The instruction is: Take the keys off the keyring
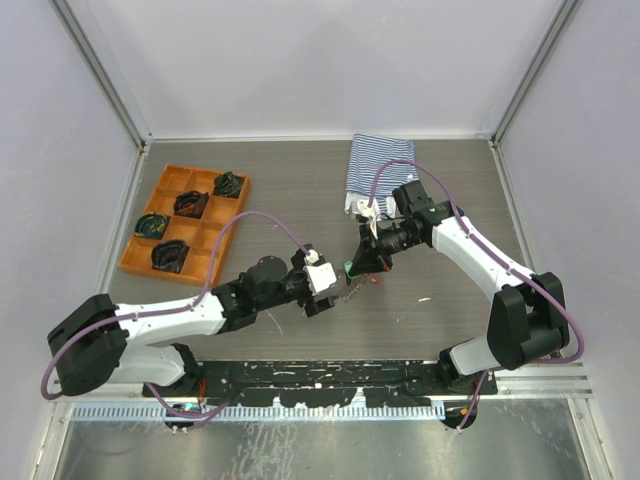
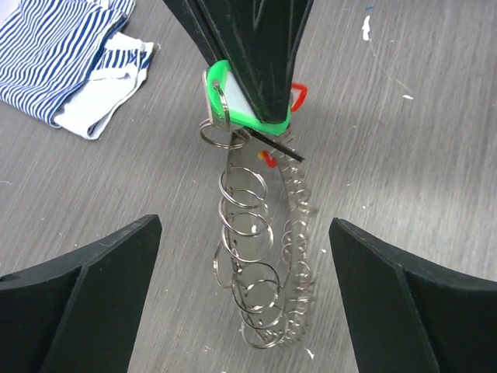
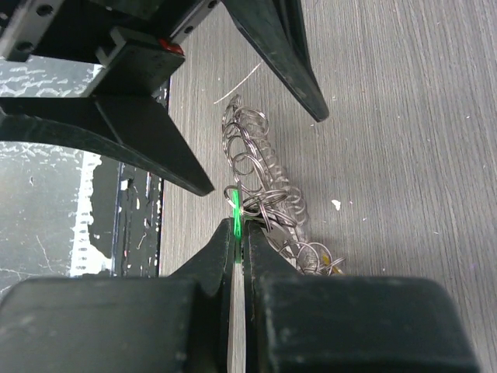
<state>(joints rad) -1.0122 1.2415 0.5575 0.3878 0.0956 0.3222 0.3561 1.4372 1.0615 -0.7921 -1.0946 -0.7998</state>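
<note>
My right gripper [image 3: 239, 225] is shut on a green-headed key [image 3: 234, 208], holding it well above the table. The same green key [image 2: 233, 105] shows in the left wrist view, pinched between the right gripper's dark fingers [image 2: 248, 47]. A small metal ring joins that key to the keyring [image 2: 252, 256], a chain of silver rings that hangs down above the tabletop. A red key head [image 2: 299, 95] and a yellow one [image 2: 268, 159] show behind the chain. My left gripper [image 2: 245, 224] stands open, its fingers wide on either side of the chain without touching it. In the top view both grippers meet at mid-table [image 1: 350, 275].
A striped blue-white cloth [image 1: 378, 165] lies at the back, behind the right arm. An orange tray [image 1: 232, 228] with dark bundles sits at the back left. Small white specks dot the grey wood-grain table [image 1: 450, 300].
</note>
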